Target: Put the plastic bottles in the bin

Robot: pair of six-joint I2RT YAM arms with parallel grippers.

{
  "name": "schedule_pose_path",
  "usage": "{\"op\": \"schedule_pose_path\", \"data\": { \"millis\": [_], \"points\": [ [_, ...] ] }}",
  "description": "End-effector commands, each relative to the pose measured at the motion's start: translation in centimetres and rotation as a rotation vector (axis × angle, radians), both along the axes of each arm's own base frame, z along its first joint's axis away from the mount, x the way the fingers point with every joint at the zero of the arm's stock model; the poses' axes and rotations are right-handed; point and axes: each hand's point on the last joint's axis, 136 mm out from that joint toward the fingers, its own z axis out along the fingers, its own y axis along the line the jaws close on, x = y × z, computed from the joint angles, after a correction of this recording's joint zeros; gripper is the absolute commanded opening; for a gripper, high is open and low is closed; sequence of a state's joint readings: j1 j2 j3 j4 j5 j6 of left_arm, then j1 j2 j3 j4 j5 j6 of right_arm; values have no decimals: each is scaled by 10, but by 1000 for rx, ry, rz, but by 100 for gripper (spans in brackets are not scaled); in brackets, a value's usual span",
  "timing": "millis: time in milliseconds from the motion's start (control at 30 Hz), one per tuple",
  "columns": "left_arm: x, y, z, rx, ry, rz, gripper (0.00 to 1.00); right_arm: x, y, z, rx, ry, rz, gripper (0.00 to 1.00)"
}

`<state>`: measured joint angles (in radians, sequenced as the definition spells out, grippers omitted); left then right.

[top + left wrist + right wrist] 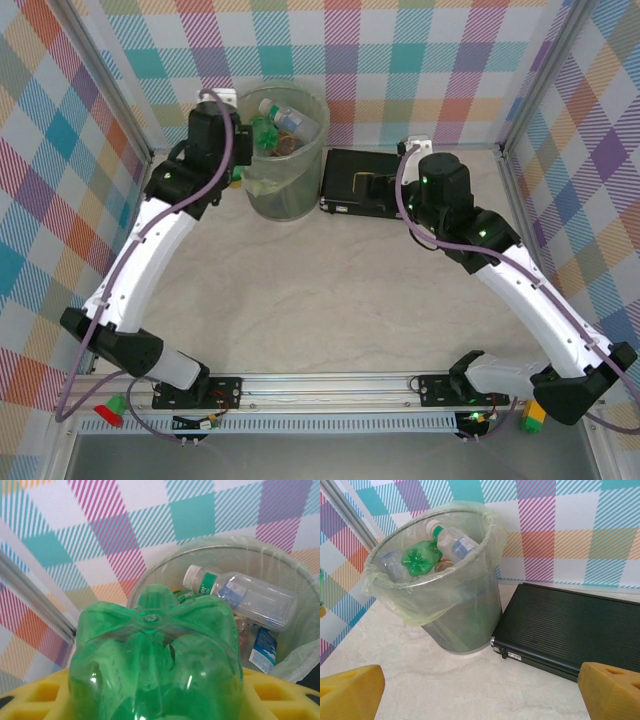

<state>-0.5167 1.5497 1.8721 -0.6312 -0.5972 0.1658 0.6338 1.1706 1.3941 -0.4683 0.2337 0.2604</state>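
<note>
Our left jaws are gripping a green bottle (155, 670) between yellow pads (280, 695). Its base is facing the wrist camera, and it is hanging just short of the bin (300, 575). Our right jaws are standing wide open with nothing between them, hovering over the desk (470, 690). In the bin, a clear bottle (250, 597) is lying on top, a second green bottle (420, 557) beside it. A black case (570, 630) is lying flat just beside the bin.
</note>
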Motion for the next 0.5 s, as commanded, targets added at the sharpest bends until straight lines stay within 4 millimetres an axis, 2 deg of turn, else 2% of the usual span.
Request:
{"op": "schedule_pose_path", "data": {
  "millis": [0, 167, 333, 467],
  "points": [
    [13, -9, 18, 224, -47, 8, 56, -13, 6, 14, 23, -55, 89, 99],
    [29, -26, 25, 309, -78, -9, 56, -26, 18, 20, 63, -65, 187, 99],
    [41, -47, 37, 398, -147, -43, 56, -28, 23, 16, 85, -29, 209, 99],
    [58, -67, 37, 499, -179, -65, 56, -29, 24, 15, 86, -13, 210, 99]
  ]
}}
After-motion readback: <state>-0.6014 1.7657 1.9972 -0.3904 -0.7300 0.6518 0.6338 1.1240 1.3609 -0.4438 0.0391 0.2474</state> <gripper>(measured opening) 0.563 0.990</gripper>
